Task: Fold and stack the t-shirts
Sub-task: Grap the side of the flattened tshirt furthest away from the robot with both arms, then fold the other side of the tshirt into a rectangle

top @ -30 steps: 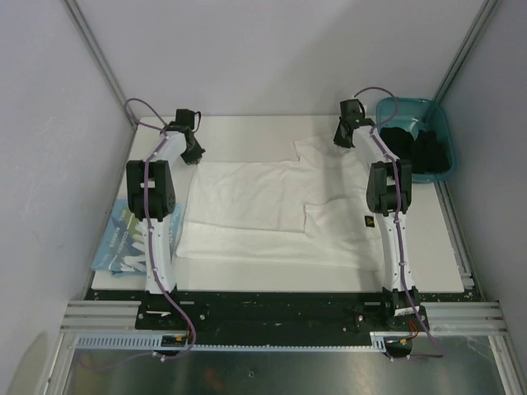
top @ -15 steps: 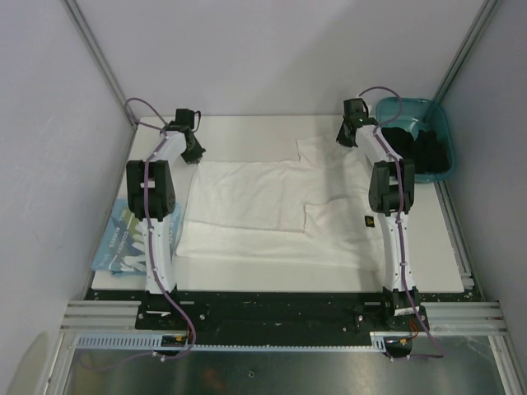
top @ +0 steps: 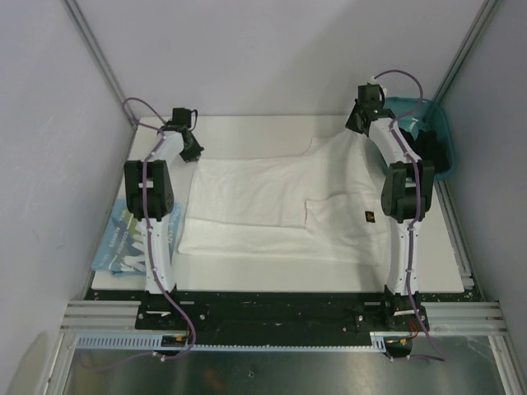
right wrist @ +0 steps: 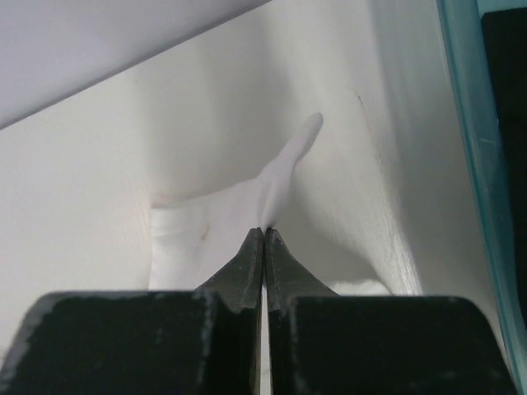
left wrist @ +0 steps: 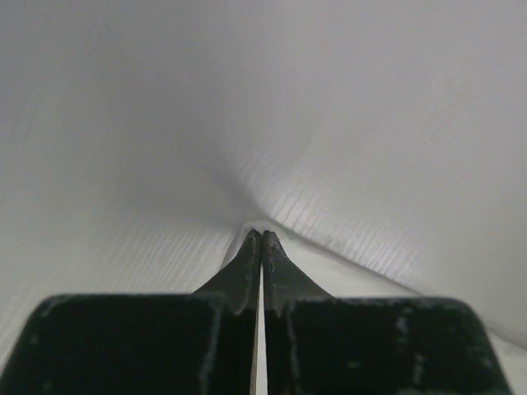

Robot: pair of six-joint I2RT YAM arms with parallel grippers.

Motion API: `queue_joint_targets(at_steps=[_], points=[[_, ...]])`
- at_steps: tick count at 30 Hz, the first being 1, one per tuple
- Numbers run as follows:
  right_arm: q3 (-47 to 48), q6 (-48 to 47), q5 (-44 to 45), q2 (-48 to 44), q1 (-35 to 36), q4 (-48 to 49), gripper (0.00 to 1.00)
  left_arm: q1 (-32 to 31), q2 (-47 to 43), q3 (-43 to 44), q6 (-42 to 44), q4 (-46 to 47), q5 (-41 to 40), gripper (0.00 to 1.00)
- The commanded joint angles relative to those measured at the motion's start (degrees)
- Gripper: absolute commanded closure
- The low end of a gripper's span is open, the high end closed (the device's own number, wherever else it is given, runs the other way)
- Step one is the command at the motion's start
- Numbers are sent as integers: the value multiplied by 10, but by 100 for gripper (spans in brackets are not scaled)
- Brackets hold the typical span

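Pinching the t-shirt [top: 263,197]: left hand [top: 192,153], right hand [top: 356,126]; teal bin [top: 450,140] holds black items [top: 435,150].

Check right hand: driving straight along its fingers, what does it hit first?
The t-shirt fold pinched at its tips sits right ahead of the right hand. Beyond that, probably the table near the back wall; depth unclear.

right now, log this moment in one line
left pincer: shut on t-shirt | right pincer: shut on t-shirt, corner raised near teal bin
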Motion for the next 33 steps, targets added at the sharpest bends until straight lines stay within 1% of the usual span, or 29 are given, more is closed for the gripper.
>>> queue_joint_targets(at_steps=[1,6,12,17,20,26,33], points=[[-37,-2,-8,-59,-5,32,100,14,-49,-3,19,37,29,100],[-109,1,-17,-111,-6,41,100,26,-83,-47,23,67,65,100],[-222,13,-22,-196,-3,55,100,37,-144,-142,14,115,108,100],[-320,25,-23,-276,1,63,100,39,-188,-203,17,130,124,100],[-374,33,-19,-321,2,51,100,41,-215,-238,20,140,134,100],[-466,42,-18,-409,5,25,100,42,-270,-309,21,155,141,100],[-588,58,-30,-482,15,32,100,42,-321,-388,21,157,116,100]])
